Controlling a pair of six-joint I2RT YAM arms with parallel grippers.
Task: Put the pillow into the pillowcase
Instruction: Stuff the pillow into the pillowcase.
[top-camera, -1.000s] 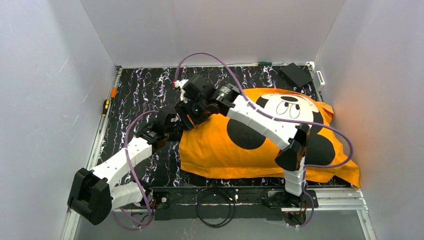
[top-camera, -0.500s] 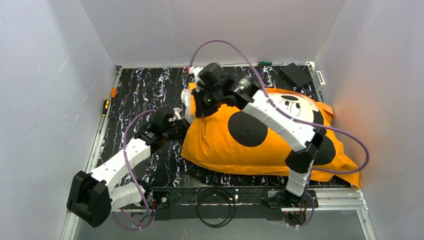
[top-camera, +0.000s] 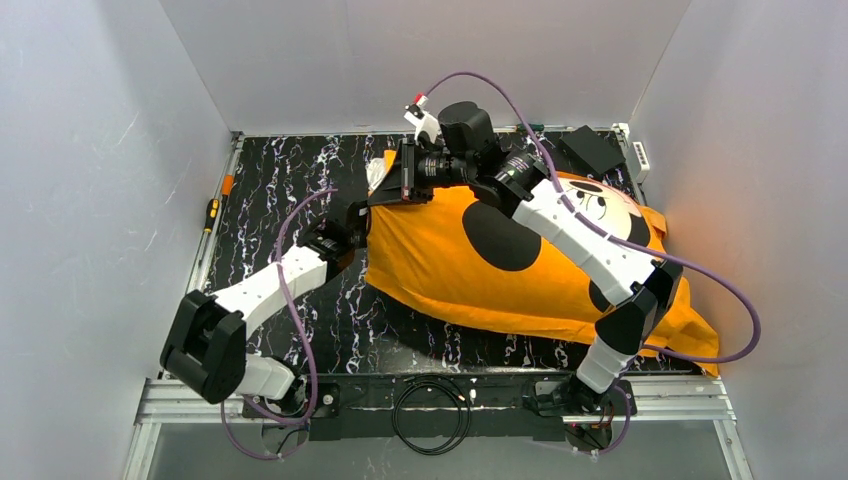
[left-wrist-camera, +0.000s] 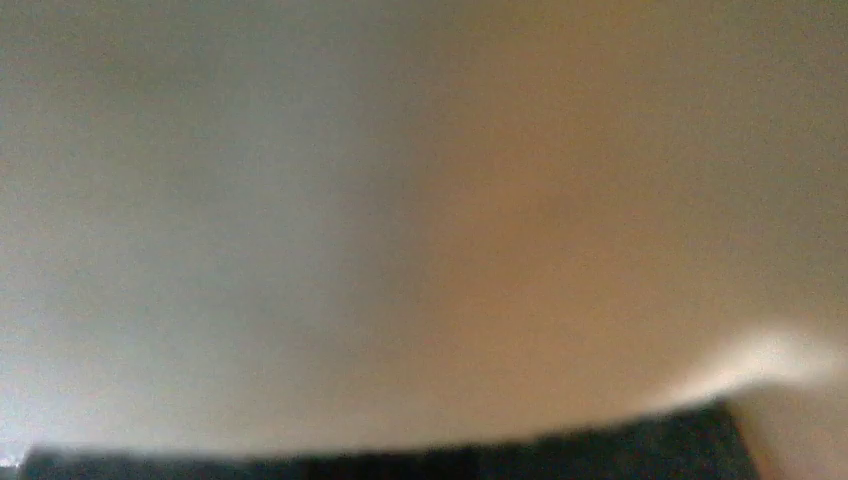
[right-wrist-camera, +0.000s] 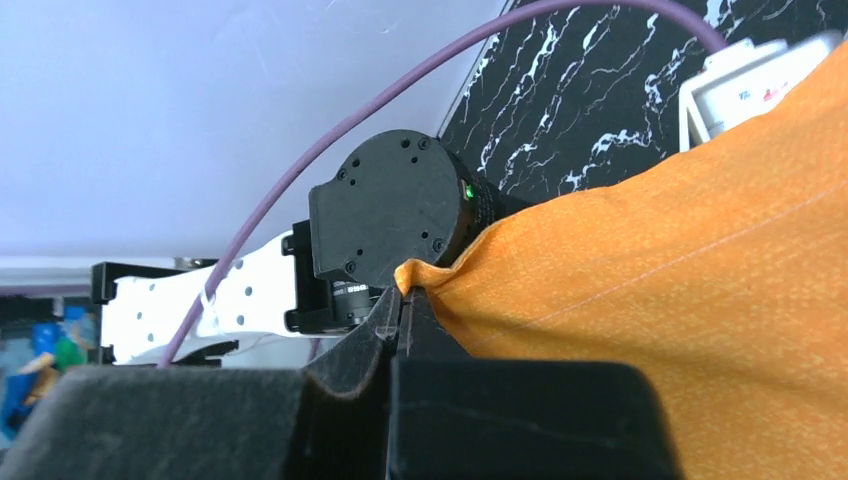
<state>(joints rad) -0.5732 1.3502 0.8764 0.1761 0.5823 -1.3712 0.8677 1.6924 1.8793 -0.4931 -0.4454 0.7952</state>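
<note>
Pillowcase (top-camera: 450, 270), orange, looks soft and limp, best held at hem: right end effector (right-wrist-camera: 400, 302) pinches its open edge; left end effector (top-camera: 357, 222) closed, grip unseen.

2 arms (top-camera: 265, 290), 1 orange pillowcase (top-camera: 450, 270), 1 black box (top-camera: 590, 150), 1 screwdriver (top-camera: 211, 213).

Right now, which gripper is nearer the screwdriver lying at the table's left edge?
Right. The left gripper is inside the pillowcase, past the edge facing the screwdriver. The right gripper pinches the pillowcase's left edge, a little nearer.
</note>
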